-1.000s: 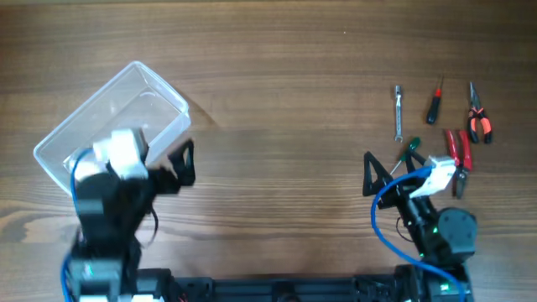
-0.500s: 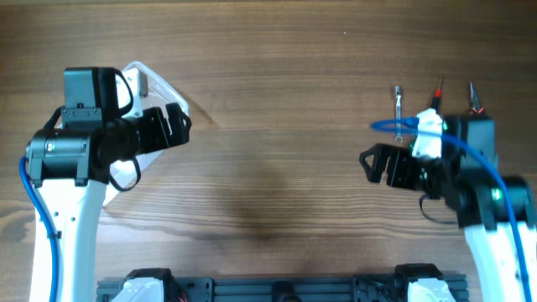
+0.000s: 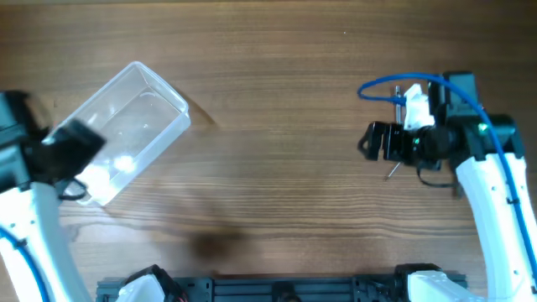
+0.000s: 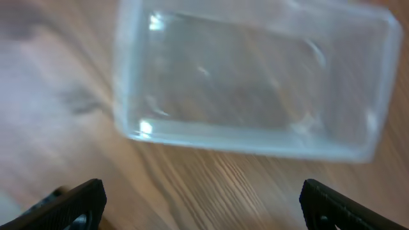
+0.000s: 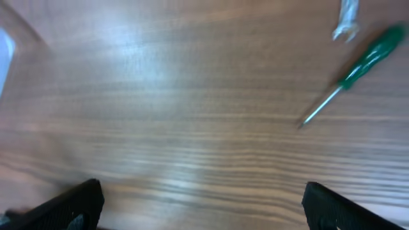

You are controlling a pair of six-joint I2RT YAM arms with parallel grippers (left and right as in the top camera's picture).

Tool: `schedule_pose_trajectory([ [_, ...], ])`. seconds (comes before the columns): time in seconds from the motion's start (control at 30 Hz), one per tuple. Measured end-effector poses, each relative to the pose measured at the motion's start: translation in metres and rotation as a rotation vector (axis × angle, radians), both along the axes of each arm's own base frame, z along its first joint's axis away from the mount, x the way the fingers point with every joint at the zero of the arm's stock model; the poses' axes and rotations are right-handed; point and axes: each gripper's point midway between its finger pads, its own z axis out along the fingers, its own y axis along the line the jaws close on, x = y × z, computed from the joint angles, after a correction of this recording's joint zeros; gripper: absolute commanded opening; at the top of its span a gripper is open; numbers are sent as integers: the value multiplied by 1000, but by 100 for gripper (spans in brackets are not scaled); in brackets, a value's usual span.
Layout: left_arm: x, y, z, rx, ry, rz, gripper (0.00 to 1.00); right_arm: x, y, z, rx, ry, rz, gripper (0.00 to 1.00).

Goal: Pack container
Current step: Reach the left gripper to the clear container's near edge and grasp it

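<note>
The container [image 3: 134, 117] is a clear, empty tub lying at an angle at the table's left. In the left wrist view the container [image 4: 255, 83] fills the upper part, blurred, with nothing in it. My left gripper [image 3: 75, 144] hovers at its near left end, open and empty, with its fingertips [image 4: 83, 201] wide apart over bare wood. My right gripper [image 3: 371, 141] is open and empty above the table at the right. A green screwdriver [image 5: 364, 61] and the end of a small wrench [image 5: 345, 22] lie ahead of it.
My right arm [image 3: 470, 143] covers most of the small hand tools at the far right; only the wrench [image 3: 398, 102] and a screwdriver tip [image 3: 390, 172] show. Wood-grain table top [image 3: 277, 126] lies between the arms.
The left arm has swung outward. The left gripper moved from the container's right side to its left end. The right gripper turned almost in place.
</note>
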Motion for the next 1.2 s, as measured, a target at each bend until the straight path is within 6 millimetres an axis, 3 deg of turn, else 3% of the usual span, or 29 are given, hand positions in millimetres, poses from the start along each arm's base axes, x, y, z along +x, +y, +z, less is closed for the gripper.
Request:
schedule_pose_trajectory([
  [0.17,-18,44,-16,-24,50,180,100,11,-7,10,-43,-32,-7,100],
  [0.3,-9,59,-35,-48,91,196,100,13,-8,5,-61,-19,19,100],
  [0.67,18,81,-121,-153,277,132,98,13,-9,2,-76,-18,49,100],
  [0.83,23,85,-153,-188,333,115,86,13,-9,2,-78,-20,55,99],
  [1.0,23,85,-175,-221,381,101,55,13,-9,2,-79,-19,59,98],
  [1.2,22,84,-178,-229,387,95,25,13,-9,2,-80,-18,62,98],
])
